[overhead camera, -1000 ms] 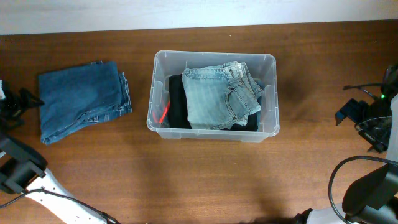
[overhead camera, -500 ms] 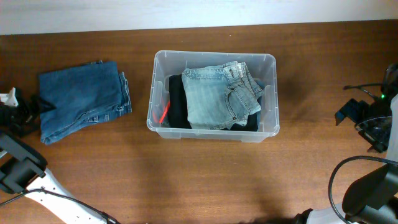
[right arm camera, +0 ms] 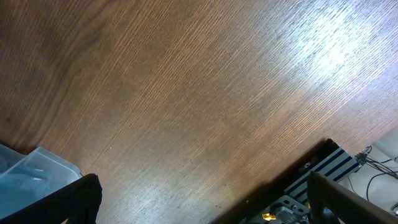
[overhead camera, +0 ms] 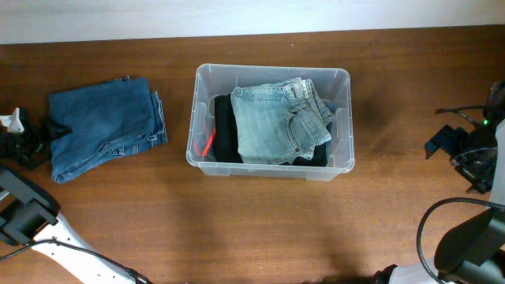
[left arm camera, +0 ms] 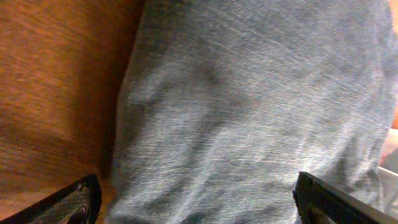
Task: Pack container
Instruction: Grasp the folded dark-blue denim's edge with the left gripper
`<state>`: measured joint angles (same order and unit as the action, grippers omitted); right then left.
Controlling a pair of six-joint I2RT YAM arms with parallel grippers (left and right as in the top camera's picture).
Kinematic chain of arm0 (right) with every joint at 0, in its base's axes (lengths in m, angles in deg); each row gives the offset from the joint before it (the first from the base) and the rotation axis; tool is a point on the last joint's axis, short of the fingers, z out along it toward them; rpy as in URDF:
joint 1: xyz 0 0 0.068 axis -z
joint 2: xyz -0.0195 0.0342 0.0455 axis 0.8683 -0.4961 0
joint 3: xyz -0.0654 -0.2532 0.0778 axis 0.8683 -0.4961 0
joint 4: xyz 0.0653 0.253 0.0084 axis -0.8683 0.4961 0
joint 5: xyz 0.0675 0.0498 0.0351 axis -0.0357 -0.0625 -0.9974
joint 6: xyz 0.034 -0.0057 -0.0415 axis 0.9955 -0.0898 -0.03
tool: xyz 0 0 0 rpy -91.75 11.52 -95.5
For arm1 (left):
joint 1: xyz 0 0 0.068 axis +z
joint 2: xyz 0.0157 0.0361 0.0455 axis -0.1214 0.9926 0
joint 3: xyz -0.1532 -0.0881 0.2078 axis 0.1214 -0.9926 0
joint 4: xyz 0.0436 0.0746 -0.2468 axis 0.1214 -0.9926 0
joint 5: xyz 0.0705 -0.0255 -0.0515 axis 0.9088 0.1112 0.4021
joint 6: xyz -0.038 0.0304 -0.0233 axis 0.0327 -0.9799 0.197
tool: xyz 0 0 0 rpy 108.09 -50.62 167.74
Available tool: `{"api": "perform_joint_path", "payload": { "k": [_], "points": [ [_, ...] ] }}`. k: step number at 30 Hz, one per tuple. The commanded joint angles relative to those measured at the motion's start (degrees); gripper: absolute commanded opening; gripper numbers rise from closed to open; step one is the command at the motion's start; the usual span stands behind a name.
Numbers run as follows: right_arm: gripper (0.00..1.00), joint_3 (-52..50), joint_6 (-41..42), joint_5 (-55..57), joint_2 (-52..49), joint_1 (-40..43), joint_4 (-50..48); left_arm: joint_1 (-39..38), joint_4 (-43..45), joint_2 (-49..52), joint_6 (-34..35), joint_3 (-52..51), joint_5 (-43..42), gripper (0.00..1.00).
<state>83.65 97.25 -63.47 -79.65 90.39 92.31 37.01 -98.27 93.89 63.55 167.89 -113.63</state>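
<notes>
The clear plastic container [overhead camera: 272,70] stands mid-table. Inside lie folded light blue jeans [overhead camera: 280,118] on a black garment [overhead camera: 224,130], with something red [overhead camera: 207,143] at its left wall. Folded dark blue jeans [overhead camera: 102,126] lie on the table to its left. My left gripper [overhead camera: 46,136] is open at their left edge. In the left wrist view the denim [left arm camera: 249,106] fills the space between its fingertips [left arm camera: 78,202], and the left gripper [left arm camera: 199,208] holds nothing. My right gripper [overhead camera: 435,144] hangs open far right of the container, over bare wood [right arm camera: 205,205].
The right wrist view shows a corner of the container [right arm camera: 31,168] at lower left. At lower right runs the table's edge with a striped block and cables [right arm camera: 329,168] beyond it. Wooden table [overhead camera: 260,221] surrounds the container.
My left gripper has slid right, from the table's left edge onto the left edge of the dark blue jeans. The right arm and the container have not moved.
</notes>
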Motion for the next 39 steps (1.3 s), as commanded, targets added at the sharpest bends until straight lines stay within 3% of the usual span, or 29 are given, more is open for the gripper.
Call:
{"api": "perform_joint_path", "payload": {
  "k": [1, 20, 31, 35, 37, 39],
  "points": [
    [0.98, -0.1, 0.5, 0.1, 0.3, 0.2, 0.0, -0.6, 0.2, -1.4, -1.1, -0.7, -3.2, 0.99],
    [0.98, -0.1, 0.5, 0.1, 0.3, 0.2, 0.0, -4.0, 1.4, -1.4, -0.7, -1.7, 2.8, 0.99],
    [0.98, -0.1, 0.5, 0.1, 0.3, 0.2, 0.0, -4.1, 6.8, -1.4, -0.6, -9.1, 2.6, 0.99],
    [0.98, -0.1, 0.5, 0.1, 0.3, 0.2, 0.0, -4.1, 6.8, -1.4, -0.6, -9.1, 2.4, 0.89],
    [0.98, -0.1, 0.5, 0.1, 0.3, 0.2, 0.0, -4.1, 6.8, -1.4, -0.6, -9.1, 0.5, 0.79],
    [0.98, -0.1, 0.5, 0.1, 0.3, 0.2, 0.0, -4.1, 7.0, -1.4, -0.6, -9.1, -2.0, 0.79]
  ]
}}
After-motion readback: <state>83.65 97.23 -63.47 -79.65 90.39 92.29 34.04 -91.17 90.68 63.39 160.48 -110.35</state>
